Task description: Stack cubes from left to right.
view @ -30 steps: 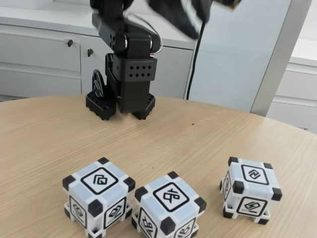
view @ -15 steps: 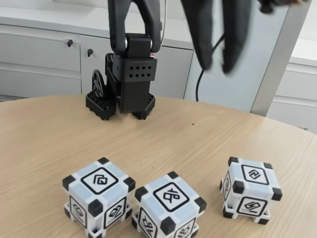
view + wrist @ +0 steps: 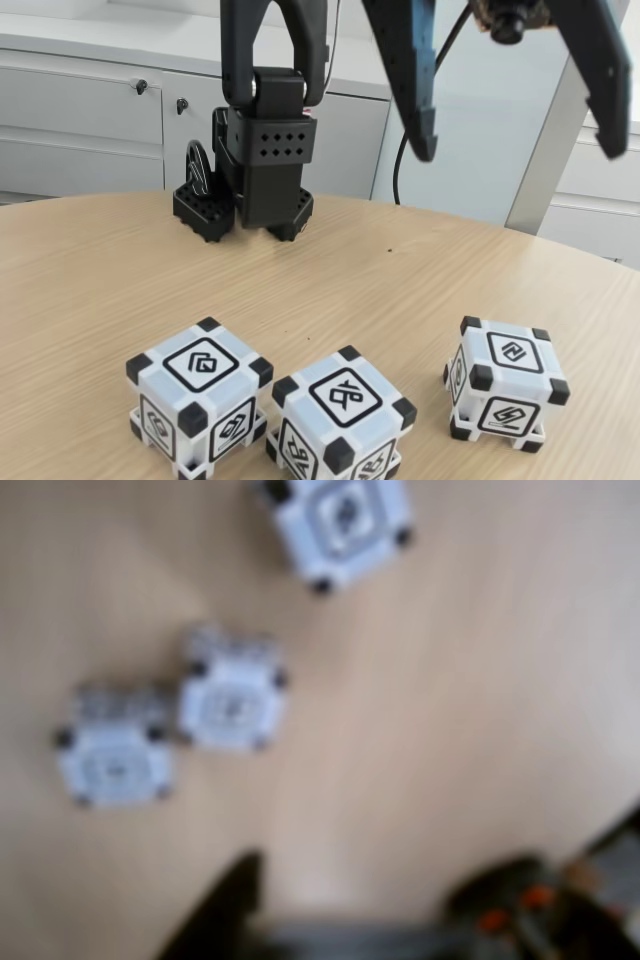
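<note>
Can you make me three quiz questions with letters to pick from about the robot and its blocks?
1. Where is the gripper in the fixed view?
A. High above the table, over the right side
B. Resting on the middle cube
C. Lying flat on the table

2. How many cubes are on the table?
A. Two
B. Three
C. Five

3. What is the gripper doing?
A. Squeezing a cube
B. Shut and empty
C. Wide open and empty

Answers:
1 A, its fingers hang in the air well above the right cube.
2 B, the left cube, the middle cube and the right cube all sit apart, none stacked.
3 C, there is a big gap between its two fingers and nothing in it.
</note>
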Robot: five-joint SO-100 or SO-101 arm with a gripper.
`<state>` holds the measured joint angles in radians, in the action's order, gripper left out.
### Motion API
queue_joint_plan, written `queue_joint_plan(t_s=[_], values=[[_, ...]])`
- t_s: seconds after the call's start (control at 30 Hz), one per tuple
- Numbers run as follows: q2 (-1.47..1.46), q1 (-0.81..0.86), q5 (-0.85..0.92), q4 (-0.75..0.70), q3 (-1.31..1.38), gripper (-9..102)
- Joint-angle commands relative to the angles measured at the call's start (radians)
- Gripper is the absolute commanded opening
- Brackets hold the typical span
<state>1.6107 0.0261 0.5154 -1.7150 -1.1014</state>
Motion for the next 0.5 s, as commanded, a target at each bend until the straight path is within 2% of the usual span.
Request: queue_joint_plan(t_s=[0.0, 0.17, 0.47], values=[[-0.011, 0.009, 0.08, -0.008, 0.031, 32], [-0.04, 0.009, 0.235, -0.008, -0.058, 33], [-0.123, 0.009, 0.204, 0.029, -0.141, 34]])
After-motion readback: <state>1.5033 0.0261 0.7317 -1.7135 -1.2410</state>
